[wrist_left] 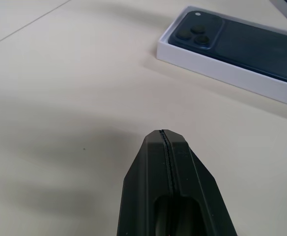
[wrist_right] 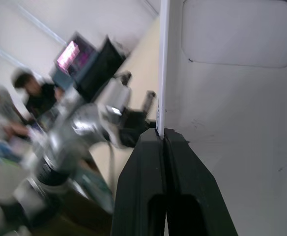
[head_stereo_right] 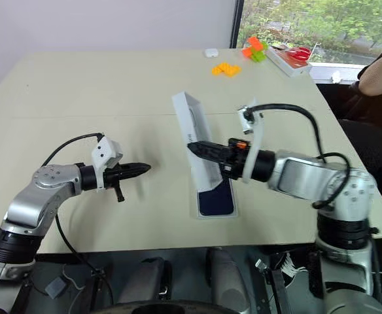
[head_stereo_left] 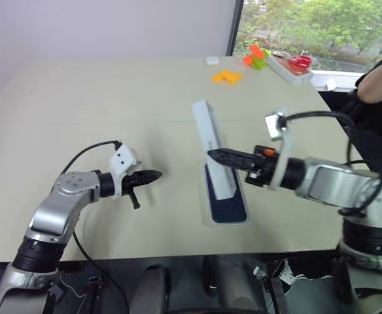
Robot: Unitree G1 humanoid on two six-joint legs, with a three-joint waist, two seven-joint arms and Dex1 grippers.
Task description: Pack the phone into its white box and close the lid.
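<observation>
The slim dark navy-blue phone (wrist_left: 242,44), glossy back up with its camera cluster in one corner, already lies inside the shallow white cardboard box (head_stereo_left: 227,208) on the pale beige counter (head_stereo_left: 112,104). The box's long axis runs from twelve to six o'clock across the counter, just right of centre.

Above it stands the white rectangular cardboard lid (head_stereo_left: 214,147), tipped up steeply on its near end, its far end risen toward twelve o'clock. Its long axis nearly matches the box's, leaning a little toward eleven. The robot's right hand (head_stereo_left: 212,154) is pinched shut on the lid's thin side wall, reaching in from three o'clock; the right wrist view shows the closed black fingers (wrist_right: 151,162) biting the edge, the plain white inside with its rounded recess beside them.

So the coming move seems to turn on the angle between lid and box: the lid must swing down toward six o'clock until flat, keeping its edges lined up with the rim. The right hand is the nearer one and holds the lid.

The left hand (head_stereo_left: 157,174) is shut on nothing, hovering over bare counter at about nine o'clock from the box, well apart, pointing toward it.
</observation>
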